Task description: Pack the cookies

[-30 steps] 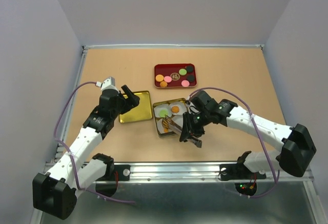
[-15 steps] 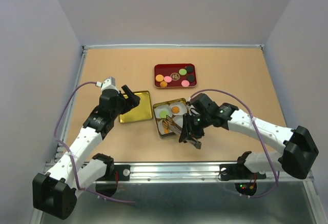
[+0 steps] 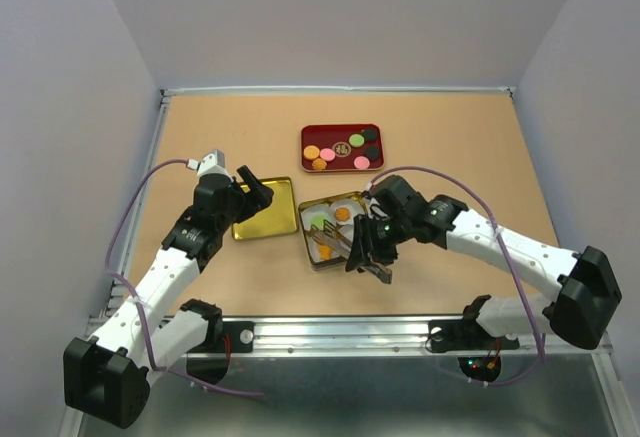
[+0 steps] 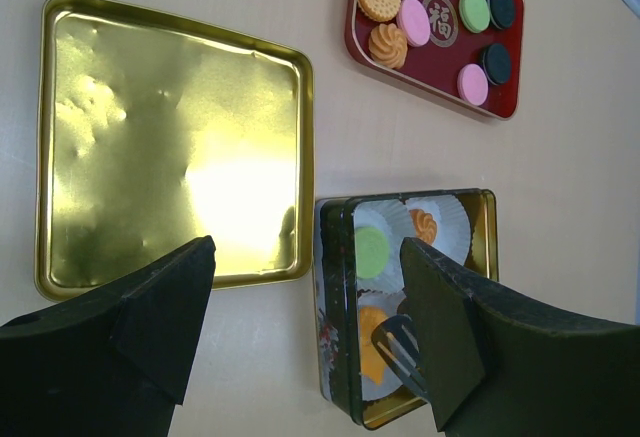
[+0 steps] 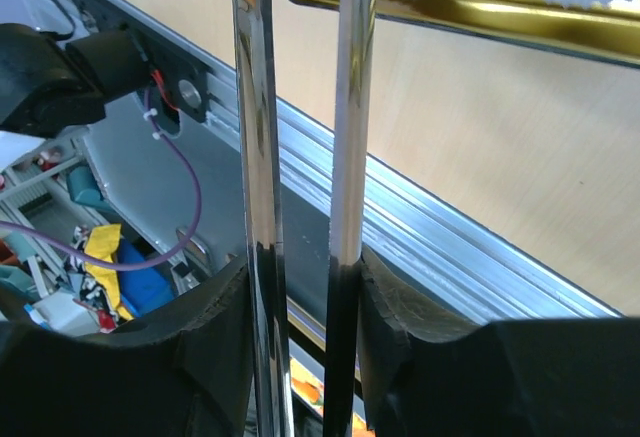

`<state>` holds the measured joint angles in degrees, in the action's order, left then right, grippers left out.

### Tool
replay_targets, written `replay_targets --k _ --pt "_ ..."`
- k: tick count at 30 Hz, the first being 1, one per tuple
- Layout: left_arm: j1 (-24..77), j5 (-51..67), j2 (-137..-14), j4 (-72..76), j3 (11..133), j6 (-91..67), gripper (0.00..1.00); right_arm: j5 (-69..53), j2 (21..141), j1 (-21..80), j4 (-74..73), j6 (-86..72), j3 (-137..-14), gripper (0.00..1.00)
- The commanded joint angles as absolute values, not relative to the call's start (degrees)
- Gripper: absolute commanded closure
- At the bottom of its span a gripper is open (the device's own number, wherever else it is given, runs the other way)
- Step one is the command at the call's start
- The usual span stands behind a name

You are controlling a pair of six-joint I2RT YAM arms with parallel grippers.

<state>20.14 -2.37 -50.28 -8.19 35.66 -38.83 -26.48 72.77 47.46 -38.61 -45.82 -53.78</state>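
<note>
Cookies (image 3: 327, 154) lie in two places in the overhead view: most sit loose on the red tray (image 3: 342, 128) at the far side of the table (image 3: 450, 157), and a few already rest in the gold tin (image 3: 305, 247) nearer the arms, so packing looks partly done. The right gripper (image 3: 368, 257) hangs over the tin's near corner with its fingers pressed on a pair of tongs (image 3: 338, 247), whose tips reach into the tin, probably to set a cookie down or let one go. The left gripper (image 3: 255, 189) hovers with jaws wide and nothing in them over the gold lid (image 3: 262, 219), which lies face up just left of the tin, off to the side so the tin stays open for filling. From the left wrist, the tin shows white paper cups (image 4: 445, 229) holding a green cookie and orange ones, the tongs' tips over the nearest cup, and the tray well beyond with its biscuits, pink, green and dark discs; the lid fills the left, clear of the route between tray and tin. From the right wrist, the tongs' two steel arms run up between the finger pads (image 5: 215, 347), a gap standing between them, with the tin's rim above and the table's metal rail (image 5: 470, 267) behind; no cookie shows in this view, so whether the tips hold one I cannot tell.
</note>
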Motion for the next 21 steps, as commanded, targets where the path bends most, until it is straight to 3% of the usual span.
replay_targets --k 1,9,15,21 --pt "20.1 -2.3 -49.6 -6.5 36.5 -38.6 0.14 -25.0 72.9 48.1 -39.9 -43.9 -59.1 0.56" --pt "20.1 -2.2 -49.6 -6.4 36.3 -38.3 0.14 -21.5 74.3 48.1 -43.5 -41.9 -64.2 0.55" --pt "20.1 -2.1 -49.9 -6.0 36.0 -38.3 0.14 -15.7 81.1 47.3 -47.9 -37.3 -75.7 0.54" --pt "20.1 -2.5 -48.7 -6.7 36.3 -37.9 0.14 -17.0 88.3 39.8 -48.7 -33.5 -82.8 0.56"
